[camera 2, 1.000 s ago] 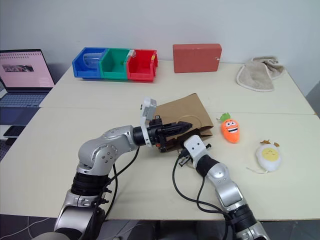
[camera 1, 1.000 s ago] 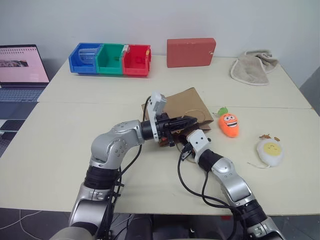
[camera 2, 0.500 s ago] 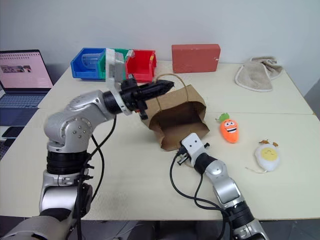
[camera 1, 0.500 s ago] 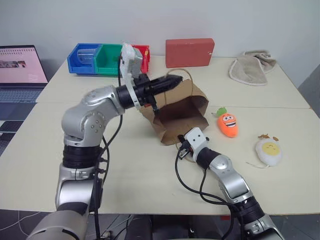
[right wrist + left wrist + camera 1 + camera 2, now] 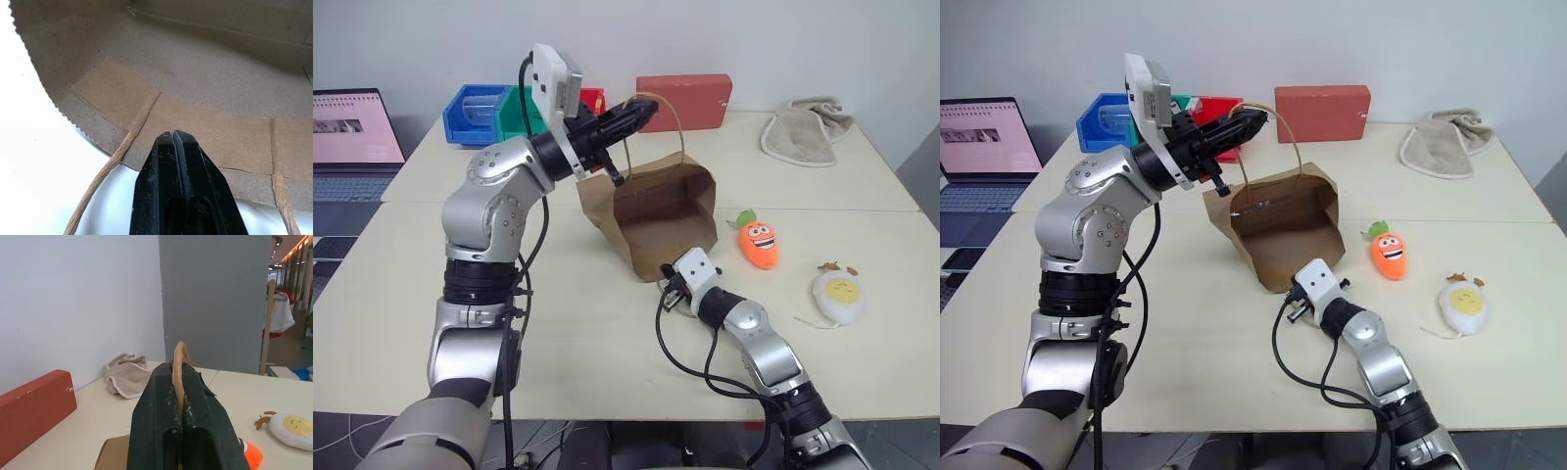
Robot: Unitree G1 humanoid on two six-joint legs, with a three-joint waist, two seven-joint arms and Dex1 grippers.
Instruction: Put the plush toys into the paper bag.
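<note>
So at that point my left gripper (image 5: 641,112) was clamped on one loop handle (image 5: 671,116) of the paper bag (image 5: 656,220), holding it up with the mouth gaping toward me, while the right gripper (image 5: 182,142) sat closed and empty, tips at the bag's lower lip on the table (image 5: 421,294). The bag looked light but floppy and tearable, so the handle seemed the sane grab point, and the carrot (image 5: 760,243) and the egg (image 5: 840,297), both lying on the table to the right of the bag, looked soft enough to pinch mid-body. The left wrist view showed the handle sandwiched between the fingers (image 5: 198,426), which the head views didn't.
</note>
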